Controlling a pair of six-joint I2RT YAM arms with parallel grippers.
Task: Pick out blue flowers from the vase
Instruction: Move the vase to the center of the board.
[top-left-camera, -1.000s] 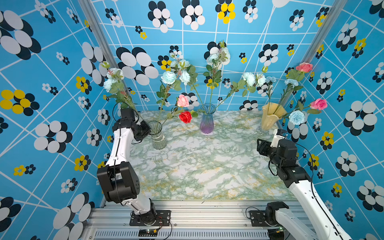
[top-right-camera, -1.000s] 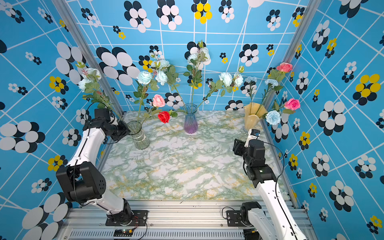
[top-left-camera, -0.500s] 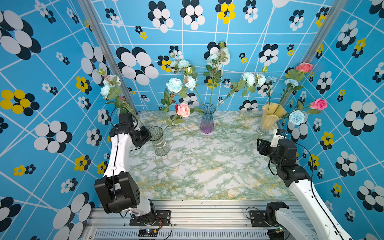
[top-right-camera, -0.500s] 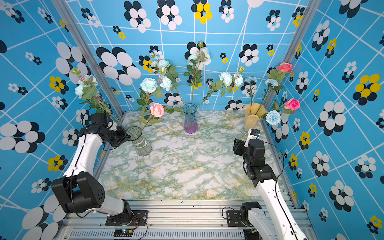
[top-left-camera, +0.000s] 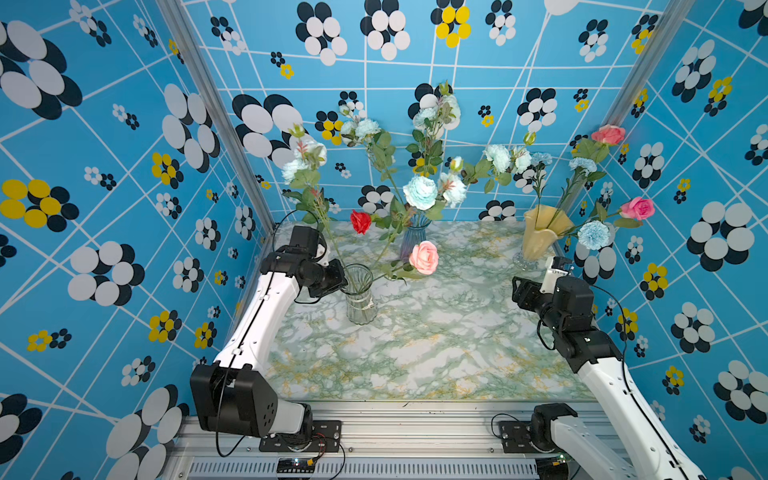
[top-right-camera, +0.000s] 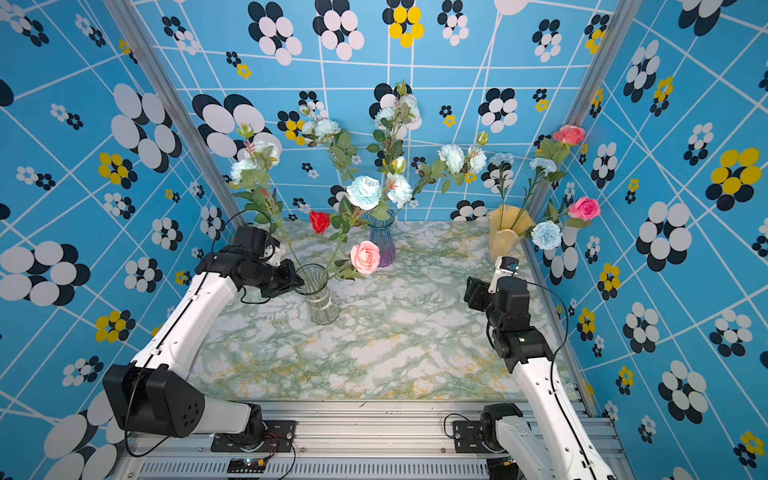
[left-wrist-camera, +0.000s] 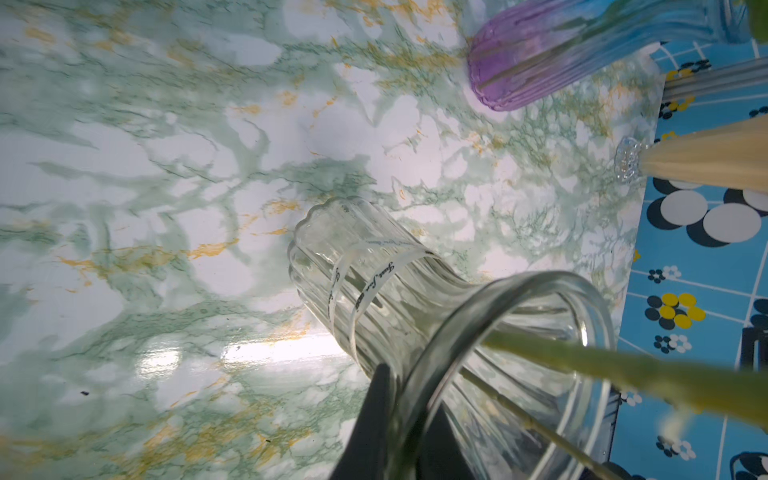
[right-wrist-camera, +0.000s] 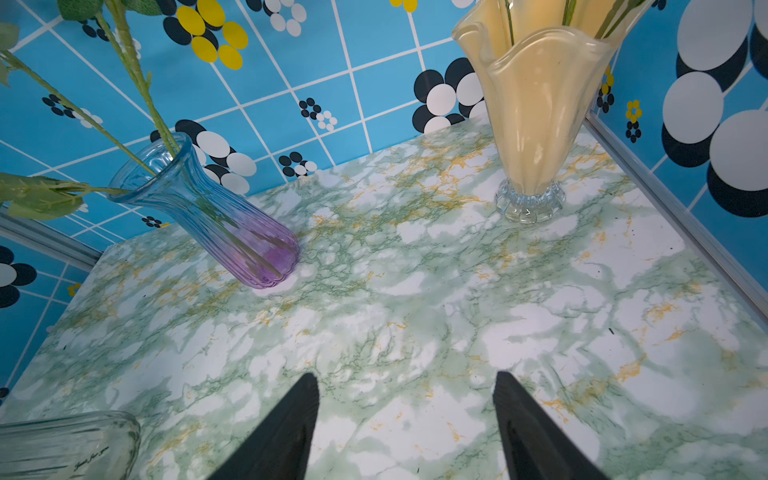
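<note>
Our left claw (top-left-camera: 341, 284) is clamped on the rim of the glass vase (top-left-camera: 359, 299), with one finger (left-wrist-camera: 380, 399) outside the glass, so it is not free to pick. The blue flowers (top-left-camera: 420, 192) stand above that vase, their long stems slanting up and back from its mouth. One blue spray (top-left-camera: 305, 160) rises right over the left claw. Our right claw (right-wrist-camera: 405, 378), jaws apart and empty, hovers well to the right of the vase. We judge it must cross toward those stems.
</note>
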